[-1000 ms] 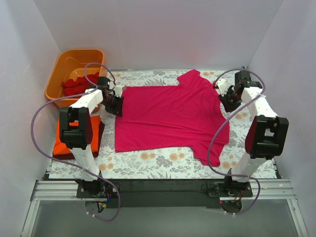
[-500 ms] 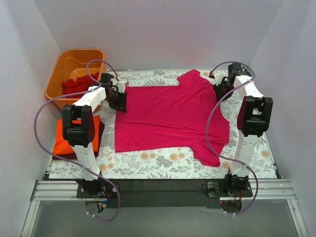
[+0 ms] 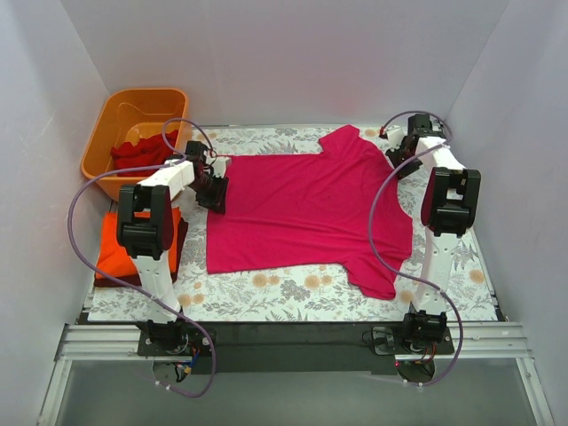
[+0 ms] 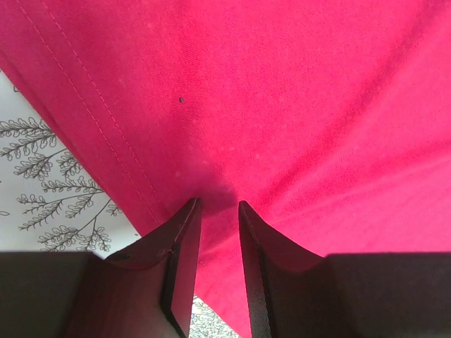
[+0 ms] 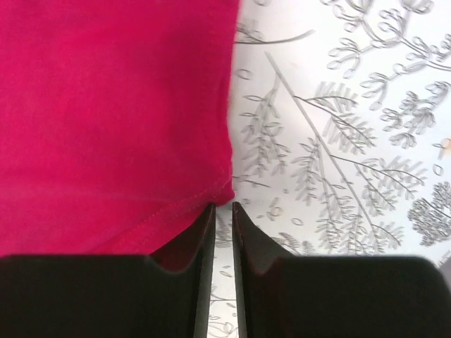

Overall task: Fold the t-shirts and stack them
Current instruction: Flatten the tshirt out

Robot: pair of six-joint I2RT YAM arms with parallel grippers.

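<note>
The left gripper [image 4: 217, 205] is narrow and sits near the left hem of the pink shirt [image 3: 306, 209], which lies flat in the centre. The right gripper [image 5: 223, 207] is almost closed at the far-right shoulder corner; I cannot tell if it grips. The fold has not started yet.

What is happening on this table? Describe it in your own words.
Two robot arms are working on a magenta-pink t-shirt spread flat on the floral table cover. The left gripper sits at the shirt's hem edge with its fingers nearly together. The right gripper is at a shoulder corner, also nearly closed. Whether either has a grasp is unclear. A folded orange t-shirt lies at the left, and a red t-shirt lies in the tub.
</note>
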